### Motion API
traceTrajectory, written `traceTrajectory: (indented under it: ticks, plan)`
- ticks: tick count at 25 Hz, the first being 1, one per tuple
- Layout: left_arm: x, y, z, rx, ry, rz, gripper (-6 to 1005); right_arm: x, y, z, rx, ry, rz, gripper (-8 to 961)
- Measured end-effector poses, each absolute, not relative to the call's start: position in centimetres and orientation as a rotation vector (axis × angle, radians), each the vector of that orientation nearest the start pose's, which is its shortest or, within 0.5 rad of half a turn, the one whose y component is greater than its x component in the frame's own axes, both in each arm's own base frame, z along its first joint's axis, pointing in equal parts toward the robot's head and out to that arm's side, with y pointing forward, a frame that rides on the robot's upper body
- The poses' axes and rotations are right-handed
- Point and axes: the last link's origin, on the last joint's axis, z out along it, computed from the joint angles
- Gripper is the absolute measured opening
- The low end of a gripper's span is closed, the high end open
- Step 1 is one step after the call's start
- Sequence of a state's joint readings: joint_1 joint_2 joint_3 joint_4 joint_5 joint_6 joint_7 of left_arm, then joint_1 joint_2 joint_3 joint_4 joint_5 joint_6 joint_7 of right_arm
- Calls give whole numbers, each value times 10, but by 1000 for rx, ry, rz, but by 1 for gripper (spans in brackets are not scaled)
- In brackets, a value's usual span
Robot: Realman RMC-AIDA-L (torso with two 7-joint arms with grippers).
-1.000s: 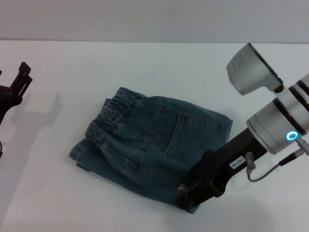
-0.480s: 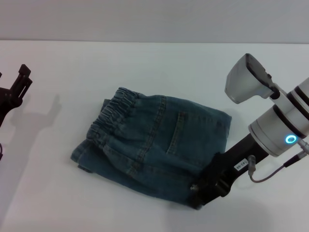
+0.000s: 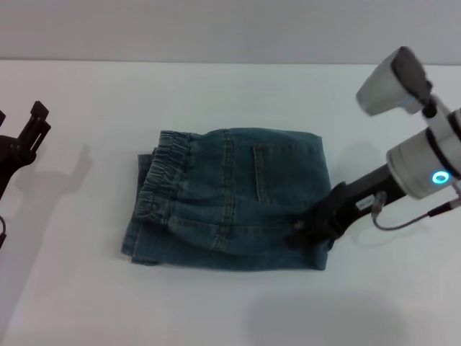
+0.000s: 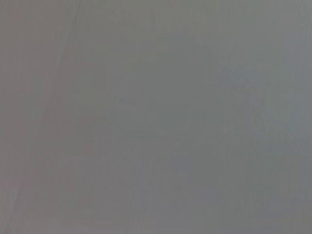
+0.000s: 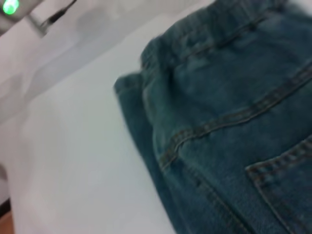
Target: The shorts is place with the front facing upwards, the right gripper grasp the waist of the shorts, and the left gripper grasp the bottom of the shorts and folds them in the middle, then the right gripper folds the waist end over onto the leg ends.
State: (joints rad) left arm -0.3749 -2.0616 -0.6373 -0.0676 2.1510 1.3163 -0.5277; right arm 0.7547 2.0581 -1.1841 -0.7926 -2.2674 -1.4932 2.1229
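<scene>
Shorts (image 3: pixel 230 202) are lying folded into a compact rectangle around the middle of the white worktop (image 3: pixel 216 94), back pocket facing up. The ruched waist of the shorts (image 3: pixel 160 180) sits on the left side of the bundle, lying on top of the denim layer under it. The fold edge is on the right.

The right claw (image 3: pixel 299 234) comes in from the right and is down at the near-right corner of the folded shorts, touching the fabric. Its prongs are buried in the dark denim there, so there's no telling if it's pinching the cloth or just resting on it. The silver wrist behind it has a blue ring light lit up.

The left claw (image 3: pixel 32 126) is way off at the left edge of the worktop, well apart from the shorts, holding nothing. Its prongs are wide open.

The right wrist camera just shows the denim up close, orange stitching and all.
</scene>
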Motion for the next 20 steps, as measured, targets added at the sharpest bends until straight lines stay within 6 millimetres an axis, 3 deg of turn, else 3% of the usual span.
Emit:
traceTrajectory:
  ticks: [8, 14, 18, 20]
  plan:
    - [-353, 296, 3, -1536, -759, -934, 843, 185, 356, -18, -2993, 920, -11, 407]
    - [-351, 297, 5, -1536, -751, -943, 843, 172, 352, 14, -2950, 746, 422, 407]
    - [-349, 298, 7, -1533, -738, -963, 843, 183, 356, 39, -2768, 604, 718, 408]
    - [-348, 297, 9, -1522, -728, -976, 843, 199, 359, 46, -2635, 519, 810, 408]
